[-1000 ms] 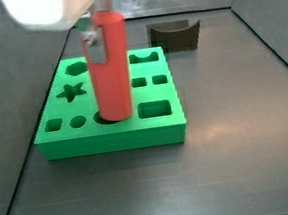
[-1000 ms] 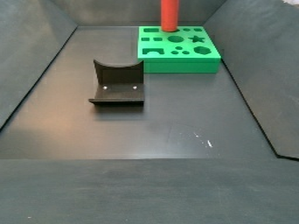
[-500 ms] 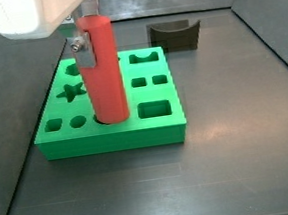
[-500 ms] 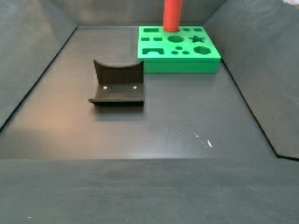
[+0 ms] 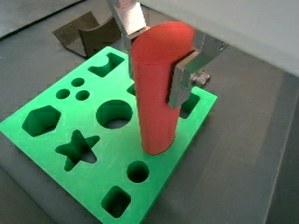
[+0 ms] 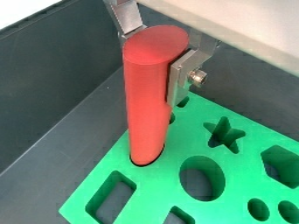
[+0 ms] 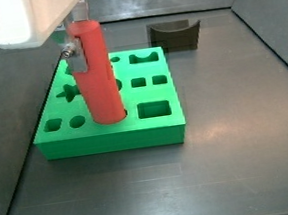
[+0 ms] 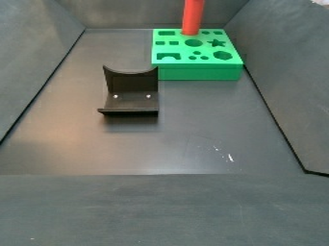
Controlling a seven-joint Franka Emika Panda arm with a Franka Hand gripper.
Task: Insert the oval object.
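Observation:
The oval object, a tall red-orange peg (image 7: 94, 71), is held near its top between my gripper's (image 7: 79, 48) silver fingers (image 5: 184, 79). It leans, its top toward the left in a side view, and its lower end meets the top of the green block (image 7: 110, 132) near the front edge, covering the hole under it. Both wrist views show the peg (image 5: 158, 96) (image 6: 147, 96) clamped in the gripper (image 5: 158, 63) (image 6: 155, 59) over the green block (image 5: 47, 149) (image 6: 128, 206). Another side view shows only the peg's lower part (image 8: 191, 15) on the block (image 8: 197, 67).
The green block has star (image 5: 75, 149), hexagon (image 5: 38, 121), round (image 5: 114, 112) and square holes. A dark fixture with a curved notch (image 8: 129, 92) (image 7: 174, 35) stands on the dark floor apart from the block. Grey walls enclose the bin (image 7: 268, 52).
The gripper has moved left in a side view, taking the peg's top with it. The peg has gone from upright to leaning, and its lower end has stayed on the block.

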